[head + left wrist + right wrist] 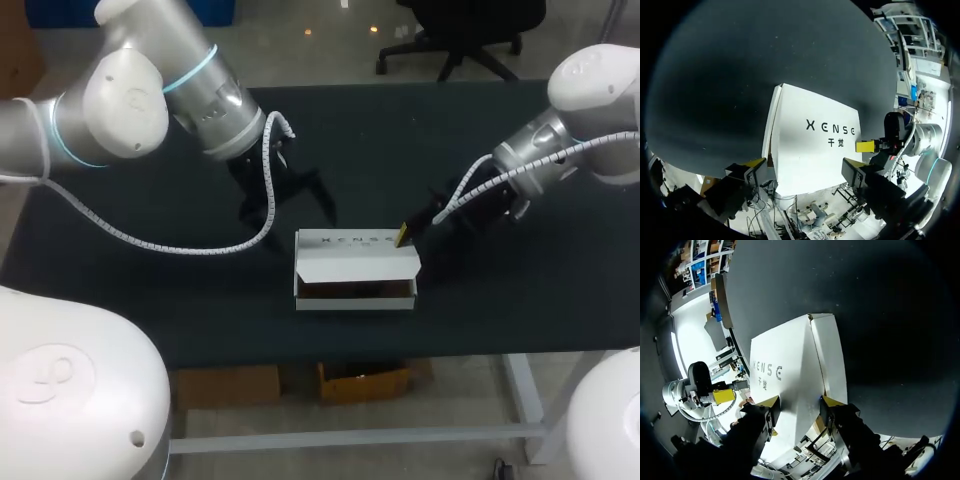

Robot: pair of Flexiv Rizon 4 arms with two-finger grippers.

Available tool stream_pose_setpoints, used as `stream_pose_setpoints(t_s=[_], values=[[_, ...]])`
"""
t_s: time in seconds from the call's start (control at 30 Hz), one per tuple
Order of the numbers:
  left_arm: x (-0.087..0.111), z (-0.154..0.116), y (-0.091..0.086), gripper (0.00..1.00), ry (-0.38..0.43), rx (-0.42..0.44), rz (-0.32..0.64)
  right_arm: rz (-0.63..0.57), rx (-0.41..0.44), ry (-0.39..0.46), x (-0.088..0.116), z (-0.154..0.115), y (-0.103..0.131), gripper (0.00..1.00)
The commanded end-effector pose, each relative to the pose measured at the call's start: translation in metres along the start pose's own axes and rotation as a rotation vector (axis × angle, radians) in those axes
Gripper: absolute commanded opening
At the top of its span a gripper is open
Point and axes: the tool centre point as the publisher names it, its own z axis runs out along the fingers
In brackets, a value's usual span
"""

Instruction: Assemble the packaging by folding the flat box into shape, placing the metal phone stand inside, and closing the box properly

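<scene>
Box (355,265) was already folded up and sat mid-bench (150,290), toward the front edge, printed top panel (350,243) facing up. The front opening (355,290) showed a dark brownish gap, so we judged the box not yet shut, and closing was the step in hand. The phone stand wasn't visible in any view, so we couldn't tell if it was inside. Right claw (801,401) was spread, its fingers straddling the box's right end. One yellow fingertip (403,236) sat right at the rear corner, but we couldn't confirm both fingers touched, so we didn't call it a pinch. Left claw (805,166) was spread too and held nothing. It hung behind and left of the box, apart from it, with the top panel ahead of its fingers. To do this well, in our view, first confirm the stand is in. Bring the left claw onto the left end as a brace, since light card would likely slide on the dark bench under a one-sided push. Press the panel down evenly from rear to front, then tuck the front flap into the gap instead of crushing it outside. Go slow, because loading one corner would probably skew the box or buckle the panel.
</scene>
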Motion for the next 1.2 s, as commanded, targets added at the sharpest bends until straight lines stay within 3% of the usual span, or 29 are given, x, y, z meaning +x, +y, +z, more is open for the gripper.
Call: stream_pose_setpoints(t_s=[0.03, 0.33, 0.57, 0.87, 1.1, 1.2], values=[[0.002, -0.003, 0.007, 1.00, -0.006, 0.018, 0.010, 0.000, 0.006, 0.003, 0.000, -0.002, 0.004, 0.49], [0.006, -0.007, 0.014, 1.00, -0.020, 0.051, 0.057, 0.000, 0.006, 0.005, -0.001, 0.000, 0.001, 0.47], [0.007, -0.011, 0.020, 1.00, -0.029, 0.099, 0.158, 0.000, 0.006, 0.005, -0.001, 0.000, 0.001, 0.47], [0.015, -0.014, 0.046, 1.00, -0.074, 0.178, 0.453, 0.000, 0.006, 0.005, -0.001, 0.000, 0.001, 0.47], [0.023, -0.011, 0.065, 1.00, -0.157, 0.171, 0.706, 0.000, 0.006, 0.005, -0.001, 0.000, 0.001, 0.47], [0.023, -0.011, 0.067, 1.00, -0.176, 0.158, 0.730, 0.000, 0.006, 0.005, -0.001, 0.000, 0.001, 0.47]])
